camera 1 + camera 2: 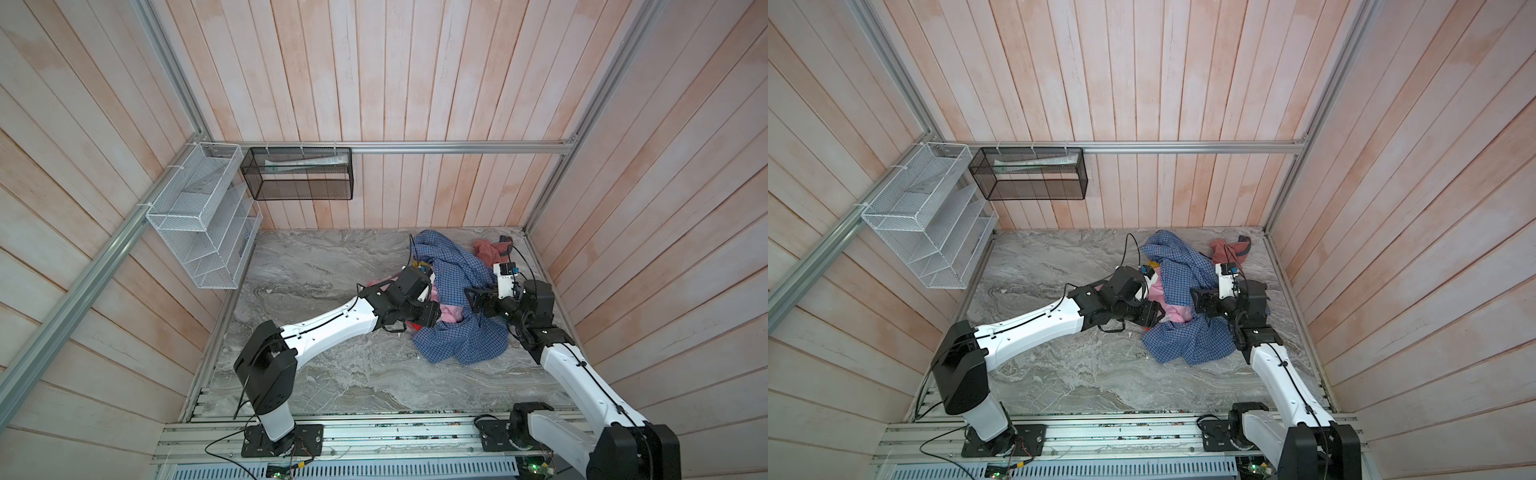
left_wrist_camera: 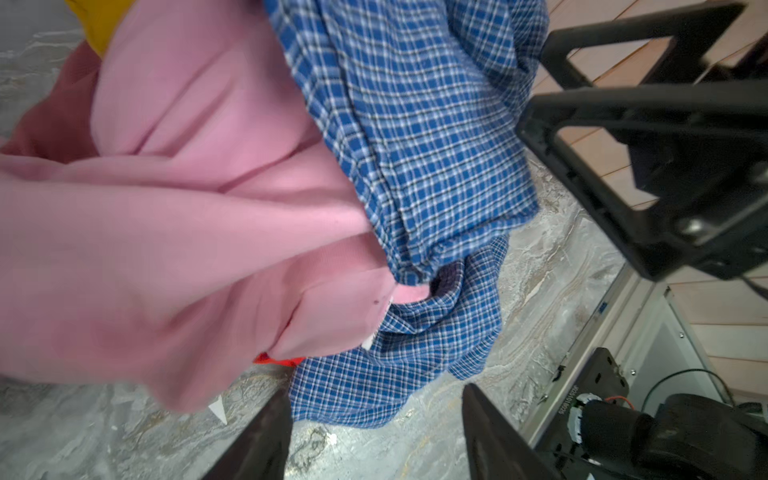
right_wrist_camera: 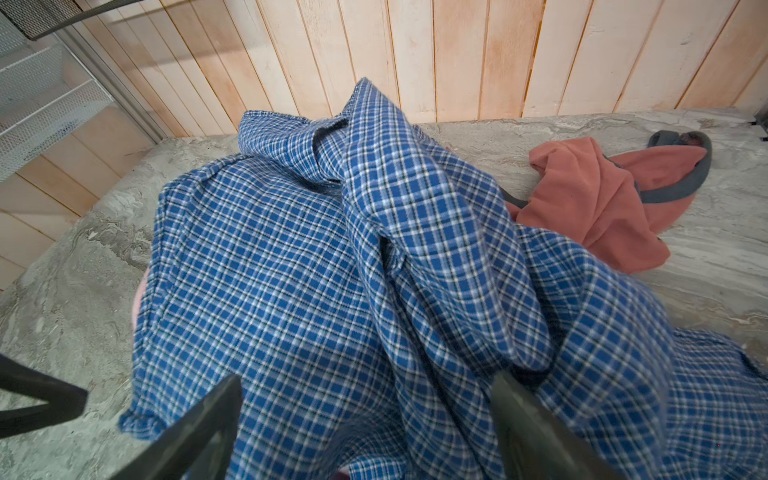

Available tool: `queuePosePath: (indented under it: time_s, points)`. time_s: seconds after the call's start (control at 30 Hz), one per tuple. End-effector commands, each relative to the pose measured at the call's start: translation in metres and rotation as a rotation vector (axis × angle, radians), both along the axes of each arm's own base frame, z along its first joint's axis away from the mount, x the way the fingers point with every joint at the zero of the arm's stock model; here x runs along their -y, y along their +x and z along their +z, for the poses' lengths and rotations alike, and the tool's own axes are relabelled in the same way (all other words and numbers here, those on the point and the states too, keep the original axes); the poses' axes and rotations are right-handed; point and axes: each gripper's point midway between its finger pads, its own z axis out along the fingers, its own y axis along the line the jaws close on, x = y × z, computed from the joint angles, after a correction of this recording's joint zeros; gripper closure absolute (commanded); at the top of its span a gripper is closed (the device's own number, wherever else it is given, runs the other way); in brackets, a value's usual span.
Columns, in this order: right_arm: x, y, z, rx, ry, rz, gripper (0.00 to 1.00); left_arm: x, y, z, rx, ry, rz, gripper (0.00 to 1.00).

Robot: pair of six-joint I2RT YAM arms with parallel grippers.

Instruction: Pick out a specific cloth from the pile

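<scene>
Looking through the left wrist view, I see my left gripper (image 2: 374,432) spread and empty, nearer the pink cloth (image 2: 187,208) filling frame left, tucked under the blue checked shirt (image 2: 415,124).

You'll find almost nothing legible here. In the left wrist view, a small white sticker (image 2: 574,400) on the black arm base carries a string of digits printed sideways, possibly beginning 2025, but it's too small to read with certainty. The white tag (image 2: 368,341) at the edge of the pink cloth (image 2: 174,232) shows no readable print.
</scene>
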Motion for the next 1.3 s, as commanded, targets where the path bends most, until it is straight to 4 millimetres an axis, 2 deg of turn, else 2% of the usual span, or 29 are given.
queuePosePath:
  time_s: [0.0, 0.2, 0.57, 0.73, 0.83, 1.07, 1.27]
  points:
    - [0.004, 0.003, 0.009, 0.018, -0.009, -0.019, 0.06, 0.019, 0.009, 0.007, 0.012, -0.038, -0.038, 0.37]
    - [0.005, 0.002, 0.006, 0.012, -0.012, -0.022, 0.06, 0.022, 0.026, -0.012, 0.012, 0.03, 0.016, 0.47]
    - [0.005, 0.001, 0.002, 0.006, -0.015, -0.022, 0.06, 0.029, 0.044, -0.027, 0.023, 0.083, 0.058, 0.55]
    - [0.006, 0.002, 0.0, 0.005, -0.015, -0.027, 0.06, 0.032, 0.05, -0.024, 0.042, 0.087, 0.062, 0.86]
    - [0.006, 0.002, -0.002, 0.002, -0.017, -0.031, 0.06, 0.032, 0.052, -0.007, 0.068, 0.067, 0.065, 1.0]
    - [0.005, 0.001, -0.013, -0.013, 0.004, -0.029, 0.06, 0.031, 0.05, 0.054, 0.154, -0.019, 0.043, 1.0]
    - [-0.01, -0.006, -0.012, 0.025, 0.084, 0.042, 0.04, 0.021, 0.047, 0.112, 0.234, -0.085, 0.056, 1.0]
